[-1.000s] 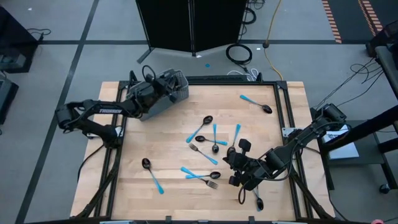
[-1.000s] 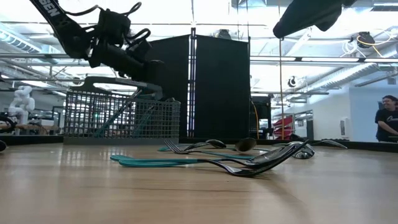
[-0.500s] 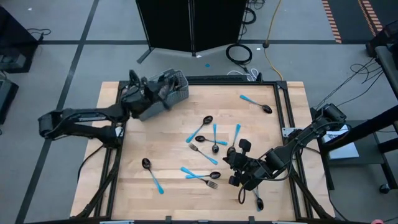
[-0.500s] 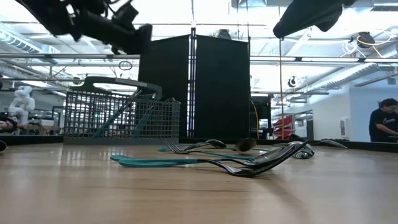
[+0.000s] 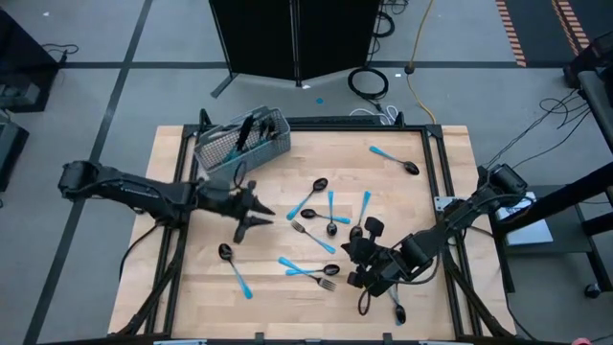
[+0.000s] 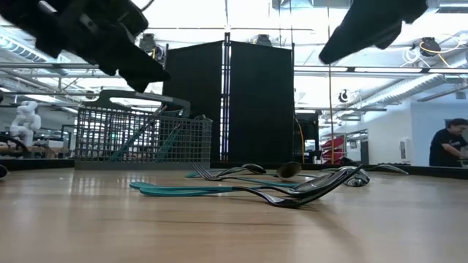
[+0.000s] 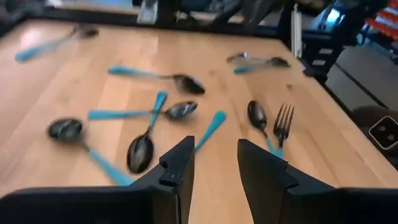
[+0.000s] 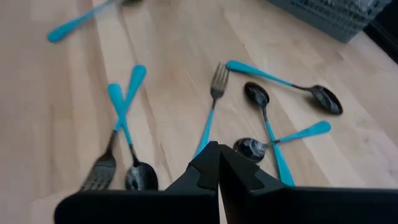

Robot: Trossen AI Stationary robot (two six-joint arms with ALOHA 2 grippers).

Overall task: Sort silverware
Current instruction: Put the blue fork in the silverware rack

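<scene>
The silverware has dark heads and light-blue handles. Several pieces lie flat around the table's middle (image 5: 321,225), with single spoons at the near left (image 5: 233,266) and far right (image 5: 395,159), and two crossed pieces at the near right (image 5: 396,307). A few more stand in the grey wire-mesh basket (image 5: 244,142) at the far left. My left gripper (image 5: 255,213) hovers open between the basket and the middle cluster, with spoons and a fork (image 7: 283,119) ahead of its fingers (image 7: 180,163). My right gripper (image 5: 352,257) is shut and empty, above the table at the cluster's near right, with a fork (image 8: 214,81) ahead of it.
A dark frame rail (image 5: 436,192) runs along the table's sides. In the low view the basket (image 6: 139,139) stands at the far left, and the silverware pile (image 6: 248,186) lies mid-table. Bare wood lies at the near left and the far middle. A person (image 6: 447,146) stands far off behind the table.
My left gripper has swung from above the basket toward the table's near edge and middle, coming lower and turning to face the scattered silverware. My right gripper has hardly moved. The silverware on the table has kept its place.
</scene>
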